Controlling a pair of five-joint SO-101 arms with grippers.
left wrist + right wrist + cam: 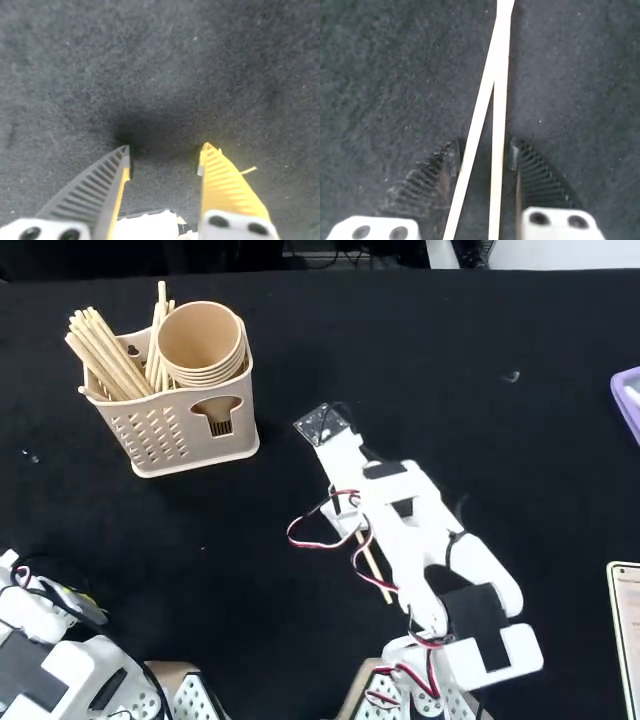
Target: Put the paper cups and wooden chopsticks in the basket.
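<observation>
Mostly complete: paper cups [200, 340] and a chopstick bundle [105, 355] stand in the basket [190, 435]; one chopstick pair [497, 100] lies on the counter [480, 370], straddled by the part-open right gripper [485, 155]; the left gripper [165, 155] gapes, empty.

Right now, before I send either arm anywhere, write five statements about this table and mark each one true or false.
1. The paper cups sit stacked inside the basket. True.
2. All the chopsticks are already in the basket. False: a loose pair lies on the table between the jaws of the right pincer.
3. The left pincer holds a cup. False: it is open over the bare table.
4. Wooden chopsticks stand in the basket beside the cups. True.
5. The basket lies tipped on its side. False: it stands upright.
</observation>
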